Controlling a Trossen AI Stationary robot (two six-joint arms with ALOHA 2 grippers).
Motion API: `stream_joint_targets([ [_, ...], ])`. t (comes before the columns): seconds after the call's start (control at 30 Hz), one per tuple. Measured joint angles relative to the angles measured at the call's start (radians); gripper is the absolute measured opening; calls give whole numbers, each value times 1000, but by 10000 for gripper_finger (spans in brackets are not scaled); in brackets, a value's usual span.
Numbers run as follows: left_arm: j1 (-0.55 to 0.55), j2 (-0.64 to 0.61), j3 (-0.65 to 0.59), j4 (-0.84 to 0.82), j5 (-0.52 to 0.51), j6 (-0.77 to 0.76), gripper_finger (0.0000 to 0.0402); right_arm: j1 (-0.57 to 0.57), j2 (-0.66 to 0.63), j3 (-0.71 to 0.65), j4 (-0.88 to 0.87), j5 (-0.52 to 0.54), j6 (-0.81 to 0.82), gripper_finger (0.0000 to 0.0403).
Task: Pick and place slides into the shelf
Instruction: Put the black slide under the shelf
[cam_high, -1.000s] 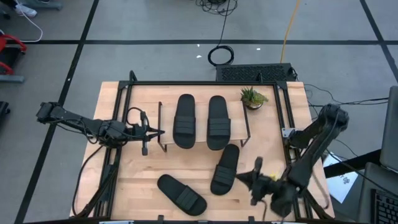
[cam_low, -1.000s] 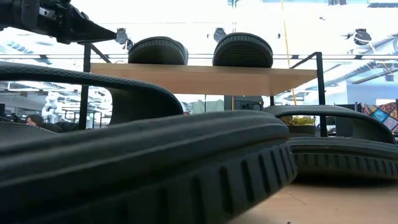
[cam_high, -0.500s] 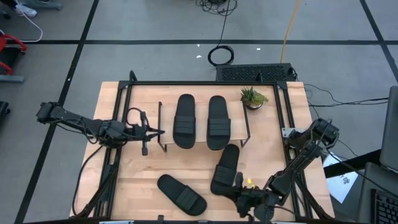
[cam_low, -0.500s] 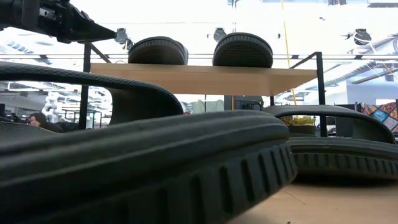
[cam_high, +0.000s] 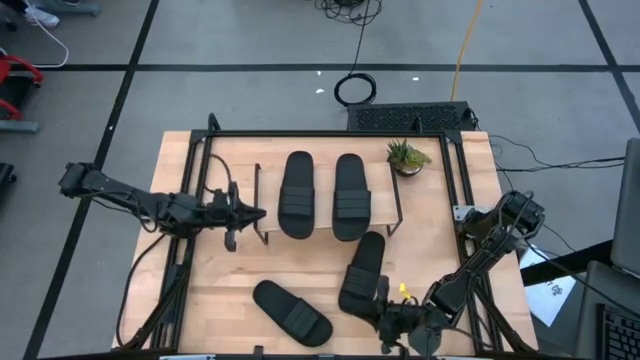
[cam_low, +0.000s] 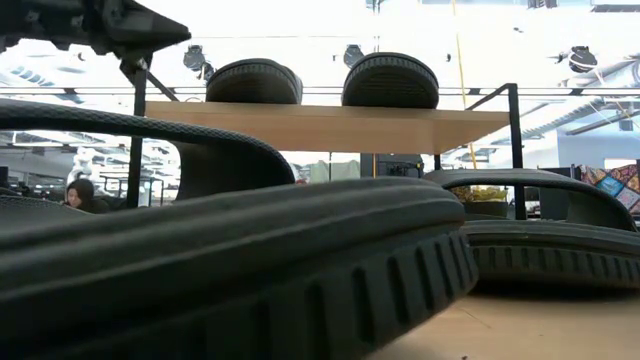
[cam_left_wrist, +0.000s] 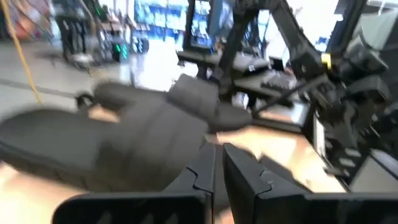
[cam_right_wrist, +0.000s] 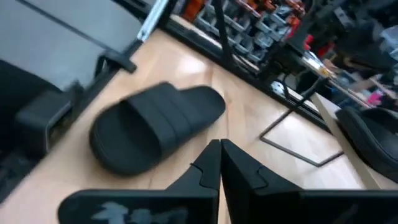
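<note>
You have four black slides on the work area: two lie side by side on the shelf (cam_high: 390, 205), one (cam_high: 297, 194) toward your left arm and the other (cam_high: 351, 195) beside it, both with toes pointing toward the table's front edge. The shelf is a low light wood plank on thin black legs, standing near the middle of the table (cam_high: 440, 250). The other two slides rest on the table in front of the shelf: one (cam_high: 362, 271) lies slightly angled just ahead of the shelf's right end, and one (cam_high: 291, 312) lies diagonally nearer the front edge. Your right gripper (cam_high: 384, 318) sits low at the table's front, just beside the toe end of the angled slide and a little to the right of the diagonal one; its fingers (cam_right_wrist: 212, 163) are pressed together and hold nothing, and its wrist view looks out at the diagonal slide (cam_right_wrist: 149, 127) lying on the wood ahead of it. Your left gripper (cam_high: 258, 213) hovers just off the shelf's left end, level with the shelved slides, pointing toward them; its fingers (cam_left_wrist: 239, 168) stand nearly together with only a slim gap and grip nothing. A small potted plant (cam_high: 407, 156) stands beyond the shelf's right end, well away from both grippers.
</note>
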Motion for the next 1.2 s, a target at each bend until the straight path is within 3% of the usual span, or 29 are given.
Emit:
stream_joint_targets([
  [0.13, -33, 52, -17, -5, 2, -22, 19, 3, 15, 0, -26, -1, -15, 35],
  [0.27, -78, 116, -19, 12, 2, -55, 8, 1, 18, 0, -42, 71, 59, 95],
  [0.47, -127, 144, -19, 82, 5, 28, 5, 2, 23, 0, -195, 74, 258, 197],
  [0.6, -140, 144, -19, 109, 5, 96, 16, 2, 65, 0, -253, 70, 317, 237],
  [0.8, -141, 144, -19, 106, 4, 106, 17, -16, 131, 0, -244, 50, 332, 247],
  [1.0, -141, 144, -19, 106, 4, 99, 2, -30, 173, 0, -245, 104, 297, 247],
  [1.2, -141, 144, -19, 105, 4, 94, 16, -39, 189, 0, -250, 112, 290, 247],
])
